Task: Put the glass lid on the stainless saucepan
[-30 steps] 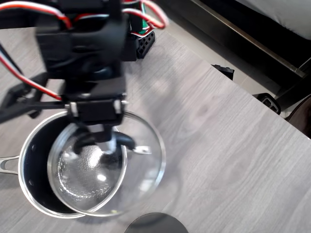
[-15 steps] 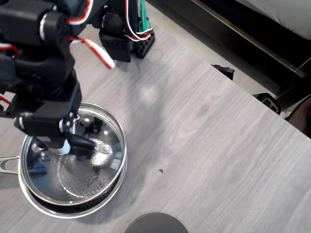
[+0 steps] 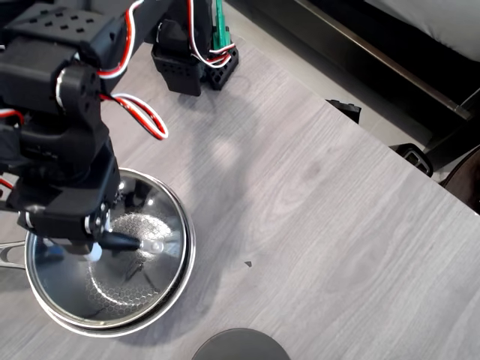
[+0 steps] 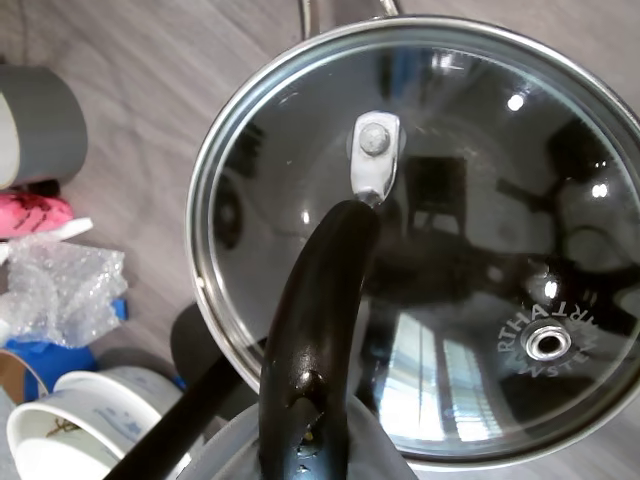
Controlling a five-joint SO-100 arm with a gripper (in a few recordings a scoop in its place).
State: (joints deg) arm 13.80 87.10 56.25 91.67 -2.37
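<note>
In the overhead view the glass lid lies over the stainless saucepan at the lower left, their rims nearly matching. The honeycomb interior shows through the glass. My gripper is shut on the lid's black bar handle from the left. In the wrist view the glass lid fills the frame. Its black handle runs from a metal bracket down into my gripper. The steam-vent hole is at the right. Whether the lid rests fully on the pan's rim, I cannot tell.
A dark grey round disc lies at the bottom edge. The arm's base stands at the top; the table's edge runs diagonally on the right. Beside the pan are a grey cylinder, bubble wrap and a white bowl.
The lid, held by my gripper, moved left from hanging tilted off the pan's right side to lying level over the pan. The arm swung left with it.
</note>
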